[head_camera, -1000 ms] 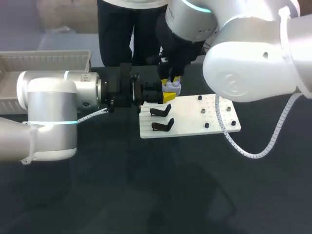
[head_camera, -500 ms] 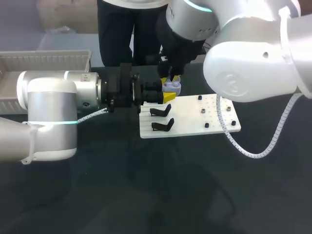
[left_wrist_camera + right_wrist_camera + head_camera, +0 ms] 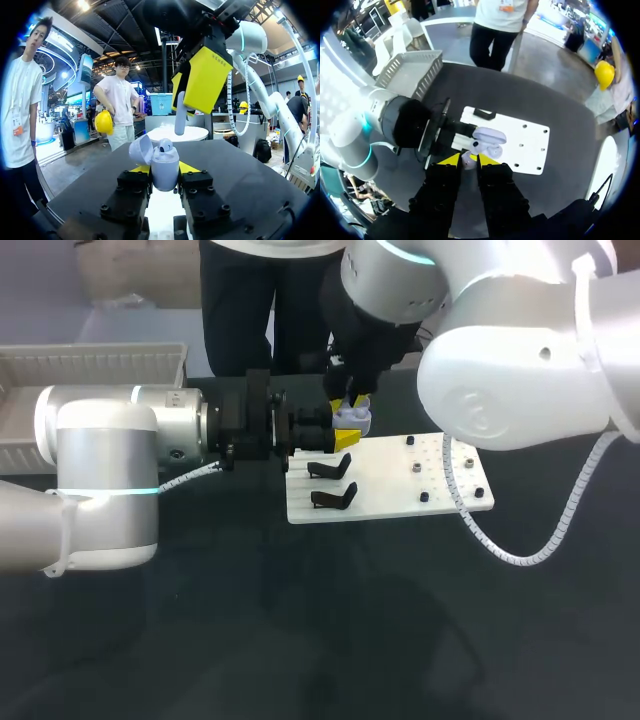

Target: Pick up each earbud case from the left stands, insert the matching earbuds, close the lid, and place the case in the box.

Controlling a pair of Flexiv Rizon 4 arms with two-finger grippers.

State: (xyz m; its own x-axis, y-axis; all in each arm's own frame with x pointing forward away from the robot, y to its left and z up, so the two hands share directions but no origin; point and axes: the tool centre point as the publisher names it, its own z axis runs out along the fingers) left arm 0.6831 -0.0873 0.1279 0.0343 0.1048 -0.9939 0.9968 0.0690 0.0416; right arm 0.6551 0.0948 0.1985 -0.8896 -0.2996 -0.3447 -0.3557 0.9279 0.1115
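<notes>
Dark tabletop [image 3: 300, 640] from overhead: a white board [image 3: 400, 490] lies near the far edge with two black stands [image 3: 330, 468] on its left side, and the white box [image 3: 90, 365] sits at the far left corner. Left gripper [image 3: 338, 438] comes in level over the board's far left corner, fingers clamped on the lavender earbud case [image 3: 353, 421]; right gripper [image 3: 348, 403] hangs just above it, its fingers narrow. Over to the left wrist: left gripper [image 3: 165, 171] pinches the earbud case [image 3: 165, 169] from both sides, lid [image 3: 140, 150] swung open, a seated earbud [image 3: 166, 145] showing in it, and right gripper [image 3: 189, 97] hovers ahead, fingers closed on a pale earbud [image 3: 180, 117] above the case. Right wrist now: right gripper [image 3: 468, 160] nips the earbud [image 3: 467, 161], with the open earbud case [image 3: 490, 136] just ahead over the board [image 3: 525, 145], and the box [image 3: 410, 72] at the tabletop's corner beyond the left arm.
</notes>
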